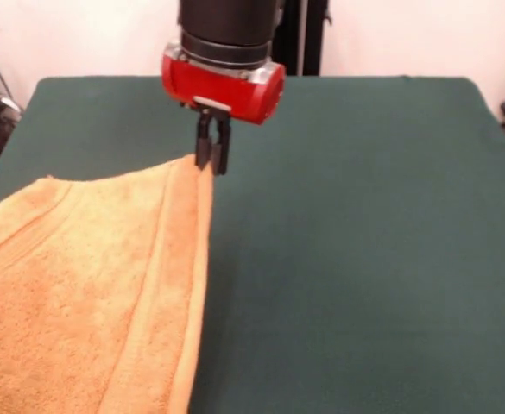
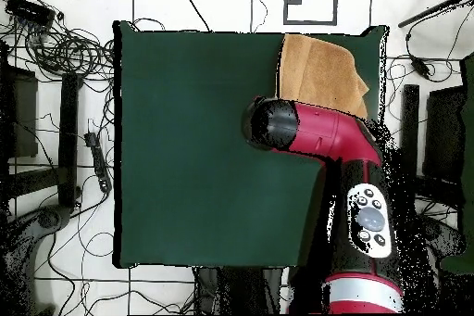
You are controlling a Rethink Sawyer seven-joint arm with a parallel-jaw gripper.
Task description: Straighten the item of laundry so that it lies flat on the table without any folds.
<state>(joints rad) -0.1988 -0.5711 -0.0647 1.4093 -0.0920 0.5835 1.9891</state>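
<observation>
The orange-tan terry towel (image 1: 88, 293) lies on the left of the dark green table (image 1: 347, 241) in the front view, with a border band running along its right edge. Its far right corner is lifted to a peak. My gripper (image 1: 211, 164) hangs from the red and black arm and is shut on that corner. In the overhead view the towel (image 2: 319, 71) sits at the table's (image 2: 204, 145) upper right corner, and the arm (image 2: 315, 132) hides the gripper and part of the towel. The white tag does not show.
The towel runs off the picture's left and bottom edges in the front view. Cables and stands (image 2: 56, 53) lie on the floor around the table. The robot's pedestal (image 2: 361, 266) stands at the table's side.
</observation>
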